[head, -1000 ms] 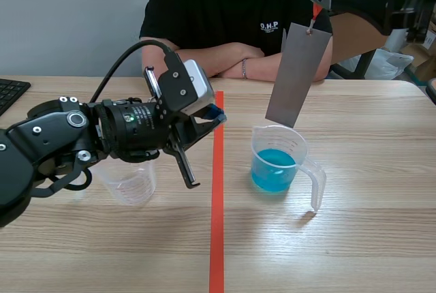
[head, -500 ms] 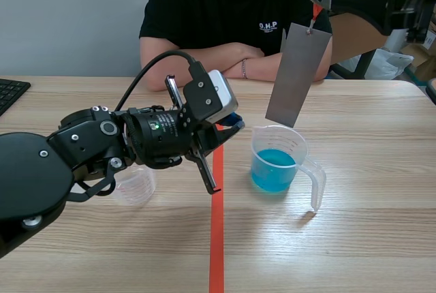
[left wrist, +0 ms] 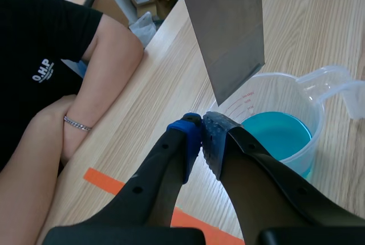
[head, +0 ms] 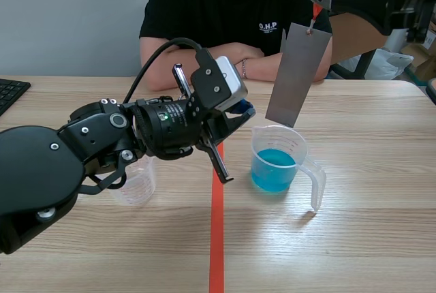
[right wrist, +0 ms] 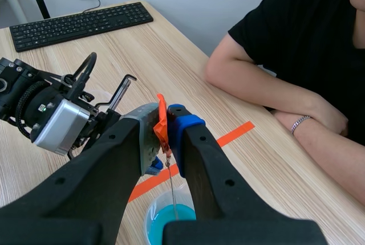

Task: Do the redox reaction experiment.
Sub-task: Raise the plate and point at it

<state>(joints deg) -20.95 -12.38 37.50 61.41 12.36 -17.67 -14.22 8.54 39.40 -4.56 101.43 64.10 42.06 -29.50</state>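
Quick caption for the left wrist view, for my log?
Left hand, shut and empty, points toward the grey metal sheet hanging above the cup of blue liquid.

One blue-filled beaker (head: 276,163), one empty beaker (head: 136,185), one metal strip (head: 298,75), one keyboard (right wrist: 80,24), one person (head: 225,7).

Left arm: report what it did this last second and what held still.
The left gripper, shut and empty, swung rightward over the tape line toward the beaker and the metal plate. Nothing gripped or released. The right gripper, shut on the orange tag, the beaker and the clear cup stayed put.
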